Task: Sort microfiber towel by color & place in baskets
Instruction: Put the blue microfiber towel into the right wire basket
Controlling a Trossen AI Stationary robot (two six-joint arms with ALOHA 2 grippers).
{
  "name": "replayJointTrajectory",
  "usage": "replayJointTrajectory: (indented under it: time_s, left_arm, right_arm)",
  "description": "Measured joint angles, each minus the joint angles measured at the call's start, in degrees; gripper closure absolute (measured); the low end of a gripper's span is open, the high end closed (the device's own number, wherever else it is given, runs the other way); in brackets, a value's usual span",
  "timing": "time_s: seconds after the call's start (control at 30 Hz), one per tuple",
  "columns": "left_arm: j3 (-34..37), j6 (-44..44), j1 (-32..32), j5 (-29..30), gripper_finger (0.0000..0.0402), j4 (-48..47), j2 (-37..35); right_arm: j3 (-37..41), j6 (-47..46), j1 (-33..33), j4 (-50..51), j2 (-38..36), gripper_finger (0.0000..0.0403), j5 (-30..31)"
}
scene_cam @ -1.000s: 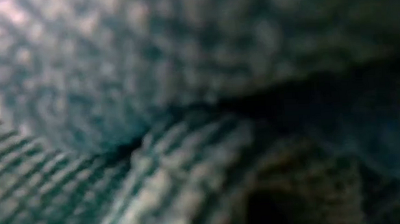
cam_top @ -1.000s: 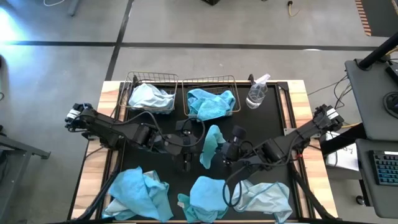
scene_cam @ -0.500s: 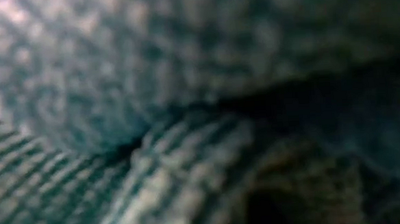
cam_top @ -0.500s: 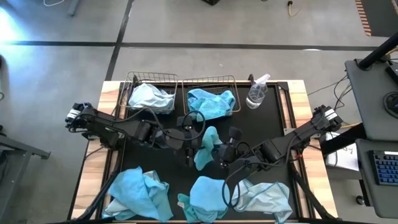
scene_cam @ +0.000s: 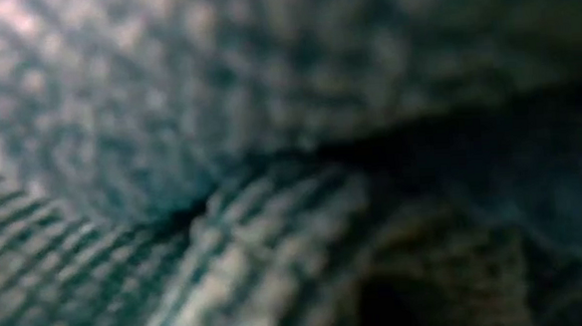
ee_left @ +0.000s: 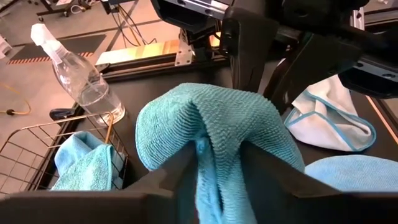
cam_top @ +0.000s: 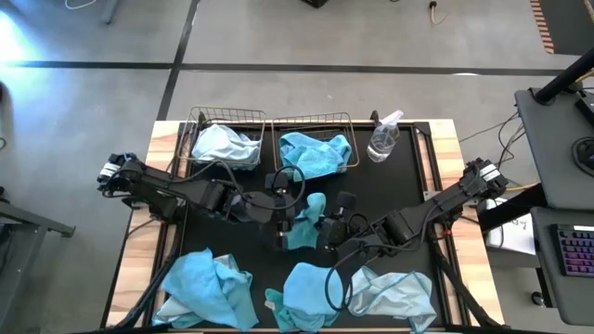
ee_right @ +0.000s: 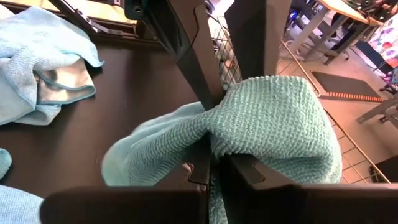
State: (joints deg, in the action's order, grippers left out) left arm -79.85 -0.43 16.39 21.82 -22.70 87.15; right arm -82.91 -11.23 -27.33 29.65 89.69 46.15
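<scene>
Cloth fills the low view; both tools (cam_top: pixel 286 219) (cam_top: pixel 327 223) pinch one turquoise towel (cam_top: pixel 305 221).

Clear spray bottle (cam_top: pixel 382 137) w/ white trigger head stands upright on the black table (cam_top: pixel 390 186) near its far right corner. Table has light wood side strips (both sides). Grey desk w/ keyboard (cam_top: pixel 575 264) stands off right on the concrete floor (cam_top: pixel 278 37).

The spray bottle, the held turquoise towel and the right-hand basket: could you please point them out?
spray bottle (cam_top: pixel 381 141), high view, clear body.
held turquoise towel (cam_top: pixel 306 223), high view, bunched middle.
right-hand basket (cam_top: pixel 311 119), high view, far wire rim.
</scene>
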Motion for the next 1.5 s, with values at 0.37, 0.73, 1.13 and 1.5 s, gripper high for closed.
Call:
replayJointTrajectory:
  time_s: [0.37, 0.73, 1.13, 1.5]
  left_arm:
    - [0.0, 0.0, 0.0, 0.1, 0.0399, -0.3, 0.0]
    - [0.0, 0.0, 0.0, 0.1, 0.0401, -1.0, 0.0]
    - [0.1, -0.2, 0.0, 2.8, 0.0401, -1.7, 0.0]
    - [-8.2, -3.9, 0.0, 26.9, 0.0402, -23.4, -0.2]
  right_arm:
    - [0.0, 0.8, 0.0, 0.0, 0.0, 0.0390, 0.0]
    - [0.0, 2.3, 0.0, 0.1, 0.0, 0.0356, 0.0]
    - [0.0, 2.3, 0.0, 1.1, 0.0, 0.0215, 0.0]
    - [0.0, -7.3, 0.0, 12.5, 0.0, 0.0202, 0.0]
